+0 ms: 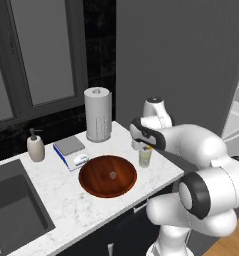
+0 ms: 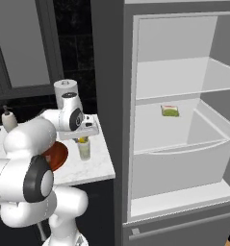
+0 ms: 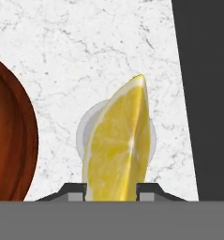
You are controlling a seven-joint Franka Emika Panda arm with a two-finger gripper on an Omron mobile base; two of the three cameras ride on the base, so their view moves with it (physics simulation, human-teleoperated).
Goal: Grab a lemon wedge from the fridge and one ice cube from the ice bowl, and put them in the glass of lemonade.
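I see fingers [image 3: 111, 191] clamped on lemon wedge [image 3: 115, 145], directly above glass of lemonade [image 1: 145, 157], just beside ice bowl [image 1: 108, 175] on surface [image 1: 56, 200].

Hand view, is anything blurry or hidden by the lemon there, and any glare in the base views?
Hand view: sharp; the lemon wedge covers most of the glass of lemonade. Left base view: flat light, no glare on the ice bowl. Right base view: fridge interior evenly lit.
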